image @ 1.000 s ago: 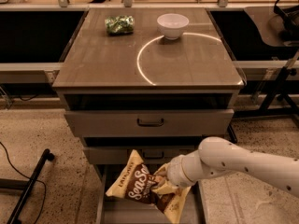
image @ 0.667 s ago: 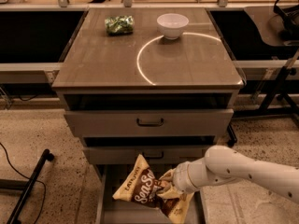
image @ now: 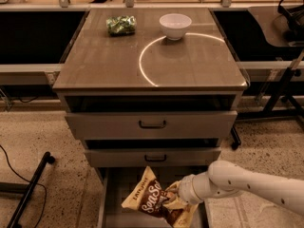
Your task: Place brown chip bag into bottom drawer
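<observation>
Hanging over the pulled-out bottom drawer [image: 117, 190], the brown chip bag [image: 153, 199] tilts with one pale tan corner up toward the cabinet front and its glossy dark centre, lettered in white, facing upward. Its near right end is crumpled where the end effector [image: 183, 197] closes on it; the fingers are mostly buried in the creased foil, pinched shut on that end. The smooth, rounded white arm [image: 247, 184] reaches in from the right, low and near.

The bottom drawer is a plain grey metal box with a flat floor, of which a bare strip shows to the left of the bag. Above it sit the middle drawer [image: 153, 157] and the top drawer [image: 151, 124], both flat-fronted grey with thin black handles and both drawn out a little.

On the matte brown counter [image: 104, 65], a small round white bowl [image: 175, 25] stands at the far side. A crinkled, shiny green packet [image: 121, 25] lies to its left, well apart. A bright arc of light [image: 142, 65] curves across the surface. The floor [image: 47, 137] is speckled stone.
</observation>
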`<state>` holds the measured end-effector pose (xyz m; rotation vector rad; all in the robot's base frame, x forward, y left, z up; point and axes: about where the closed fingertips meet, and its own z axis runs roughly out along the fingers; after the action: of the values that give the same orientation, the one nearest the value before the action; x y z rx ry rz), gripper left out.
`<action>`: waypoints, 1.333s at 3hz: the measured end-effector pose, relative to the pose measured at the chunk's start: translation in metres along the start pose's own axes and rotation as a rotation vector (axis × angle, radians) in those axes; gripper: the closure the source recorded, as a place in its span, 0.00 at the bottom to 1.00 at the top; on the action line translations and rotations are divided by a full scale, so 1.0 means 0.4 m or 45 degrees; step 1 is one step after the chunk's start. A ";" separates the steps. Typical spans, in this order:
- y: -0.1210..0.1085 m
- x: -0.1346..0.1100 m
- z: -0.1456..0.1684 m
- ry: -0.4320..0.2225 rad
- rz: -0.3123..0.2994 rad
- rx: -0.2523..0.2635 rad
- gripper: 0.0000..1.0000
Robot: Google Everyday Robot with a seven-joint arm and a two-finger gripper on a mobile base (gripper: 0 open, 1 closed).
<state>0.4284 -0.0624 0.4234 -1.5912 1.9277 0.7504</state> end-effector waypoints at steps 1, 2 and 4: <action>-0.016 0.070 0.039 -0.002 0.054 0.010 1.00; -0.034 0.126 0.056 -0.001 0.096 0.028 1.00; -0.036 0.135 0.060 -0.002 0.103 0.030 0.61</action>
<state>0.4346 -0.0850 0.3674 -1.5060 2.0027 0.7585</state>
